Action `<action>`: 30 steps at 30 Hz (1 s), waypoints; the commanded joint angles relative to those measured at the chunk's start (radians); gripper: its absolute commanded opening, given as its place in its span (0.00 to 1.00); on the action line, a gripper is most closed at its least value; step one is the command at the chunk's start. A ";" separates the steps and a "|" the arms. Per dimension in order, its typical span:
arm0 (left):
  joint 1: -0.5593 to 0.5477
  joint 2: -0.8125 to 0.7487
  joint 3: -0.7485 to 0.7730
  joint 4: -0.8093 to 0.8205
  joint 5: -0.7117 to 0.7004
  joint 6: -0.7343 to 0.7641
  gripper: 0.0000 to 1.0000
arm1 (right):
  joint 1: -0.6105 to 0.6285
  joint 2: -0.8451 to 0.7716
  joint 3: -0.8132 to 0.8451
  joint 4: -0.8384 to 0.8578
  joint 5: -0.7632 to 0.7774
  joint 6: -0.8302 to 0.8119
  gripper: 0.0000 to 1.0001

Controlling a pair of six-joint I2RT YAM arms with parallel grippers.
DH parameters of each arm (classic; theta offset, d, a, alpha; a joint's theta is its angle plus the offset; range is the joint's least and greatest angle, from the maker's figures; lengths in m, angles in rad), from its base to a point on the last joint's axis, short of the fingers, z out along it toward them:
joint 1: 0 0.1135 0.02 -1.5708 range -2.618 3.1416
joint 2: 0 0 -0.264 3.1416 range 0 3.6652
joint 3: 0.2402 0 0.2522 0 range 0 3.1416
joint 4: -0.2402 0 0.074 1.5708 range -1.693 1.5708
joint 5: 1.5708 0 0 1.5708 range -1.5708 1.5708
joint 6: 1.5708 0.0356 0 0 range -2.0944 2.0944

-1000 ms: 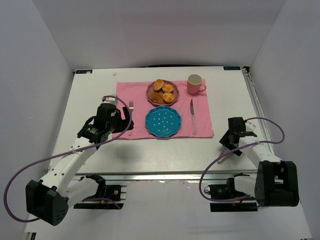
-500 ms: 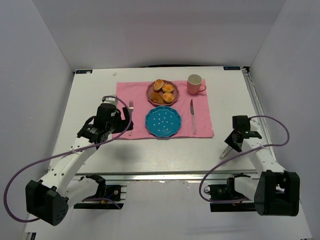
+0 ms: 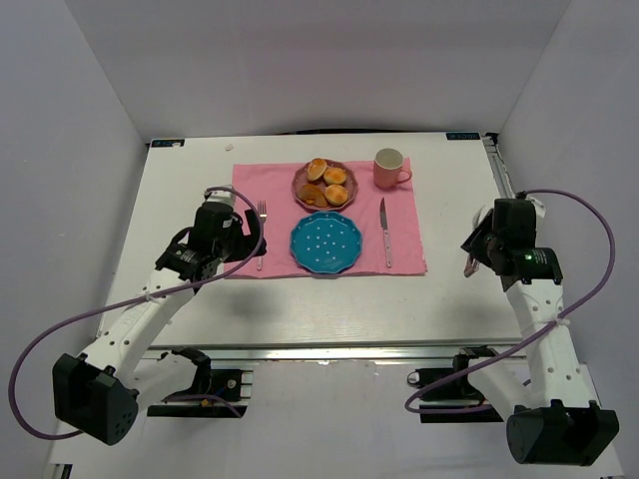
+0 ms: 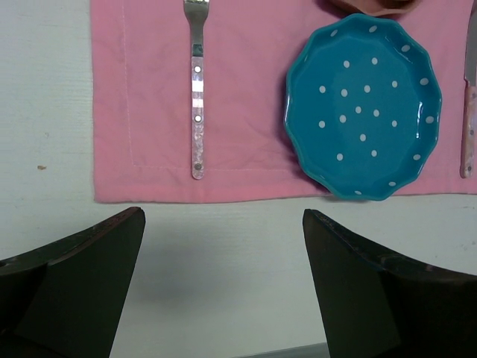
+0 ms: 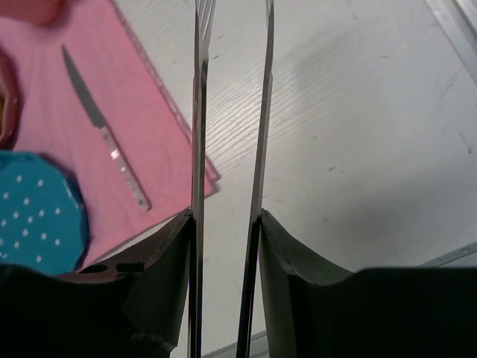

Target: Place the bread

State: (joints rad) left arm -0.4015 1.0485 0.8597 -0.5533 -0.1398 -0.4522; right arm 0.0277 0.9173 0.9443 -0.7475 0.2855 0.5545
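Right gripper (image 3: 475, 249) had lifted and swung slightly away from the mat (image 3: 250, 180). The bread (image 3: 336, 194) sat on the pink plate (image 3: 297, 184). Left wrist: left gripper (image 4: 222, 224) gaped wide, empty; bread out of frame. Right wrist: I saw fingers (image 5: 160, 261) pinching metal tongs (image 5: 197, 112), tips cut off.

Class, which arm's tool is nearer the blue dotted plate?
Left. The open left tool sits just left of the blue dotted plate, beside the fork. The right tool, gripping tongs, is beyond the pink mat, far right of the plate.
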 commanded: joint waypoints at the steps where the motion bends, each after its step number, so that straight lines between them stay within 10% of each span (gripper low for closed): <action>1: 0.000 0.002 0.050 0.006 -0.027 0.009 0.98 | 0.011 -0.006 0.077 -0.030 -0.169 -0.085 0.44; 5: 0.000 0.002 0.059 0.003 -0.049 0.004 0.98 | 0.055 0.037 0.154 0.007 -0.318 -0.151 0.45; 18: 0.000 -0.054 0.110 -0.059 -0.150 -0.020 0.98 | 0.552 0.396 0.465 0.068 -0.145 -0.182 0.45; 30: 0.000 -0.068 0.056 -0.036 -0.146 -0.025 0.98 | 0.578 0.773 0.677 0.171 -0.101 -0.327 0.44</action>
State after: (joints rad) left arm -0.4015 1.0035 0.9260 -0.5980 -0.2848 -0.4721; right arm 0.6029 1.6749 1.5417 -0.6323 0.1482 0.2867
